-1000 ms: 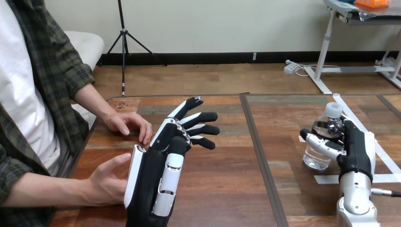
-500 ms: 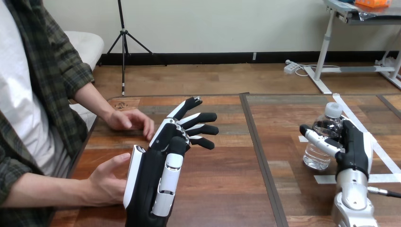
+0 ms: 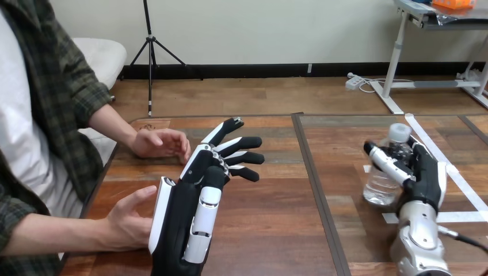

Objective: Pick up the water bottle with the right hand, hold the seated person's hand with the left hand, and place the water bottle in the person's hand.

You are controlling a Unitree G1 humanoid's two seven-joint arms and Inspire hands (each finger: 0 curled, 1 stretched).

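Since a second ago the water bottle [image 3: 378, 185] has shifted a little leftward, the right hand [image 3: 429, 175] curled round it, so the pick-up looks underway, though I cannot tell if it has left the table [image 3: 276, 230]. The left hand [image 3: 195, 198] is open with fingers spread, just beside the person's hand [image 3: 129, 221] at the lower left, not clasping it. Holding that hand and handing over the bottle remain.

black left hand [image 3: 184, 215] with white back shells, black-and-white fingers [image 3: 247, 142], black right hand [image 3: 429, 178], silver forearm [image 3: 417, 244]
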